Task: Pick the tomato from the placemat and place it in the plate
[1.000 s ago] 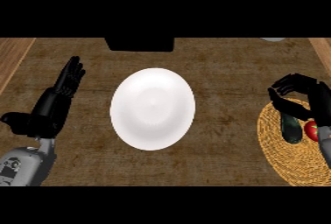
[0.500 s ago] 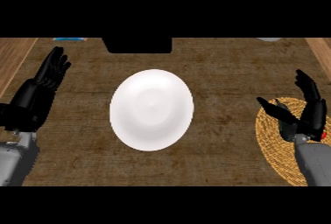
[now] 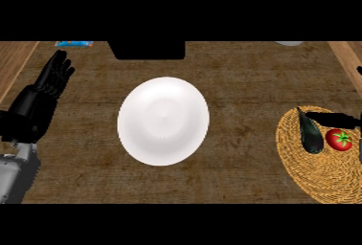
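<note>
Left hand (image 3: 44,91): open at the left side of the frame, fingers straight and pointing toward the top edge. It holds nothing and stands well apart from the plate.
Left forearm (image 3: 13,174): grey, coming in at the lower left corner.
Right hand (image 3: 360,71): only a dark sliver and the black thumb show at the right edge, above the placemat. I cannot tell whether it is wide or narrow, and it is not touching the tomato.
Tomato (image 3: 341,139): small, round and glossy red, with a bright green star-shaped stalk cap facing up. It sits free on the placemat at the right of the frame, near the mat's right side.
Placemat (image 3: 311,174): round, woven, straw-yellow, at the lower right and cut off by the right edge.
Dark shape (image 3: 311,135): long, blackish with a faint sheen, lying on the placemat just left of the tomato. I cannot tell what it is.
Dark bar (image 3: 332,116): the right hand's thumb, held over the mat above the tomato, running toward the right edge.
Plate (image 3: 163,121): plain white, in the middle of the frame, with nothing on it, well apart from the placemat.
Counter (image 3: 247,86): dark brown wood grain, with paler wood along both sides.
Top edge: a black block (image 3: 146,50) at the centre, a blue item (image 3: 74,43) at the upper left, and a pale object (image 3: 288,43) at the upper right, all cut off.
</note>
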Motion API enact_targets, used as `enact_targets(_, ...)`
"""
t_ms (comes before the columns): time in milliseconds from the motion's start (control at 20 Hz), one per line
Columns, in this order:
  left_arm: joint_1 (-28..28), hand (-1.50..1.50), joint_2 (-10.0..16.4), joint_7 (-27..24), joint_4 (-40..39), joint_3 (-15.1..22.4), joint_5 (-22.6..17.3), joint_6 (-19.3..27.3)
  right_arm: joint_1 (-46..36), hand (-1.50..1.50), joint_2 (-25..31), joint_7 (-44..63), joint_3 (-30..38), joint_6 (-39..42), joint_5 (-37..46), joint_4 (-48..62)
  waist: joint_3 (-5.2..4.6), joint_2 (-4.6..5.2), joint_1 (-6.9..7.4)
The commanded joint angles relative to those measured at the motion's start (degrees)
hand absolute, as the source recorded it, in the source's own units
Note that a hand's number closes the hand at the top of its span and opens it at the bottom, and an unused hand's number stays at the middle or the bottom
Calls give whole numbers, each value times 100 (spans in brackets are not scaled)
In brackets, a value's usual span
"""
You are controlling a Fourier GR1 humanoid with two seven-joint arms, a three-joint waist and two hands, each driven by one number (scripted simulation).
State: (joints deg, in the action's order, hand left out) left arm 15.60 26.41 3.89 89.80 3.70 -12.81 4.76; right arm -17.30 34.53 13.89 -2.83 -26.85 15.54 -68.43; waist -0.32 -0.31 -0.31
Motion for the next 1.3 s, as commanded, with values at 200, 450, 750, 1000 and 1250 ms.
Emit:
enact_targets(200, -80, 0, -98, -170, -109, 46, 105, -27, -413, -150, 971, 2865, -745, 2375, 160, -335, -6, 9, 17)
enact_targets(450, 35, 0, -142, -18, -30, -10, 122, 1, -785, -150, 826, 3984, -838, 3544, -373, -443, 23, 24, 67)
enact_targets(750, 77, 0, -513, -64, -87, 53, 508, 75, -682, -150, 744, 3872, -601, 3816, 29, -148, 32, 35, 39)
enact_targets(1000, 274, 0, -391, -68, -314, -254, 355, -309, -688, -150, 724, 3902, -553, 3898, 472, 281, 31, 41, 39)
enact_targets(1250, 291, 0, -554, -180, -486, -309, 489, -387, -433, -150, 632, 3879, -336, 4100, 540, 449, 31, 42, 19)
